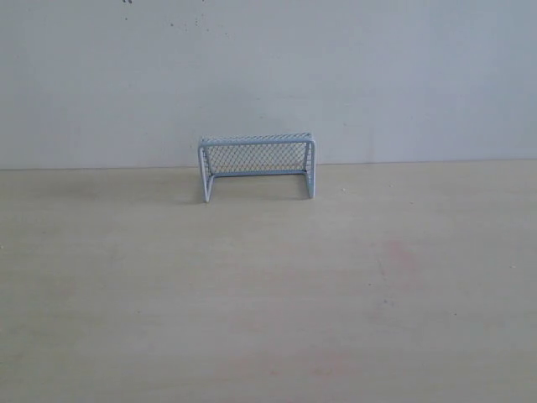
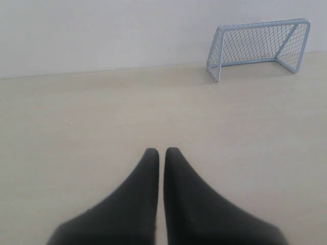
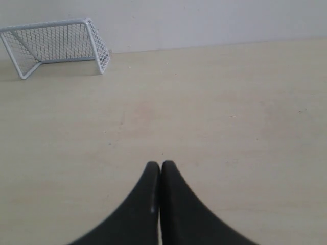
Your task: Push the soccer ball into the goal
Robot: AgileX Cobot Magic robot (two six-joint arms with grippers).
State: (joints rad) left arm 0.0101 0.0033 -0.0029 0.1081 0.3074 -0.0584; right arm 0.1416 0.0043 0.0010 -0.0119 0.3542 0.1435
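Goal [image 1: 256, 157] stands at far tabletop [image 1: 268, 294] edge, beside the wall [image 1: 268, 75].

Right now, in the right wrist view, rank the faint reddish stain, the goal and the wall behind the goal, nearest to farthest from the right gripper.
1. The faint reddish stain, on the table just ahead of the right gripper.
2. The goal, well beyond the stain, at the table's far edge.
3. The wall, right behind the goal, farthest.

One goal [image 1: 257, 158]; two grippers: left gripper [image 2: 161, 151], right gripper [image 3: 160, 163]; one table [image 1: 268, 319]; one wall [image 1: 268, 67]
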